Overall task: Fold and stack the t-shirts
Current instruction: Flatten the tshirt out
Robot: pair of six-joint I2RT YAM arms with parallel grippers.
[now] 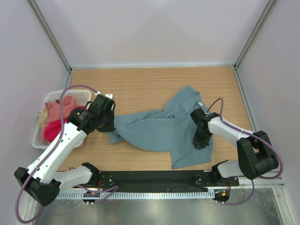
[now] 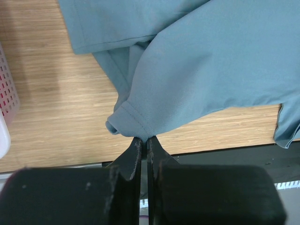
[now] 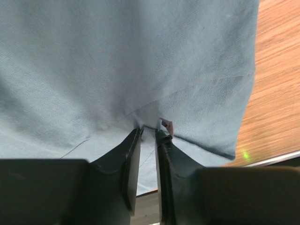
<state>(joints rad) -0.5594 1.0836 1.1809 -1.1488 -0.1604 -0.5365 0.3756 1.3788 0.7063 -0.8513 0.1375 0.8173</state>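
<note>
Grey-teal t-shirt, long axis left-right, left fingers clamped on its hem, right fingers closing on it

You work on a light wood-grain tabletop, with the grain running left to right. Plain white walls enclose it on three sides: the back wall, the left wall and the right wall. A grey metal left post and right post rise from the rear corners. Along the near edge, locate a black strip, a white slotted rail and a brushed metal sheet. Lighting is even and diffuse, and shadows are soft. A small green light spot shows on the wood.
</note>
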